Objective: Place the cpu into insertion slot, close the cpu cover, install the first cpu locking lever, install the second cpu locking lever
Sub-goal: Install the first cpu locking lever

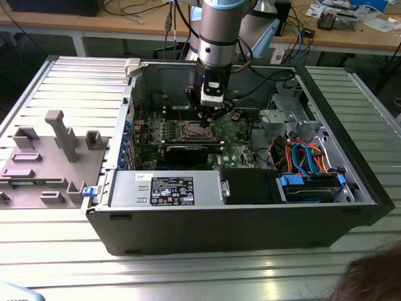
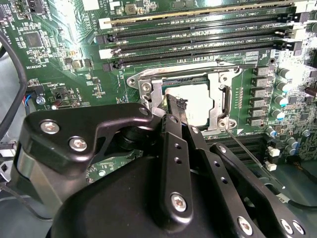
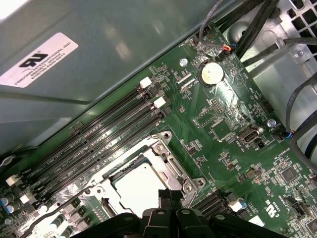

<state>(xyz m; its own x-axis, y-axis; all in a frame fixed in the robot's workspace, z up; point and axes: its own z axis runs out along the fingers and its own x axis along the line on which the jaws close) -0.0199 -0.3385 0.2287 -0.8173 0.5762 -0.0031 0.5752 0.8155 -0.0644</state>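
Over the slot (image 2: 190, 101), your gripper (image 2: 174, 105) hangs at the cover (image 2: 218, 101) edge.
Jaws look pinched together, gripping nothing; the cpu (image 3: 138, 191) sits seated, memory slots (image 2: 198, 37) crowd one side.

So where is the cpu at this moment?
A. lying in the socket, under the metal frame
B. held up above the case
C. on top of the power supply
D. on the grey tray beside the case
A: in both wrist views the pale cpu lies flat in the socket, with the cover framing its edges and the fingers right at its edge.
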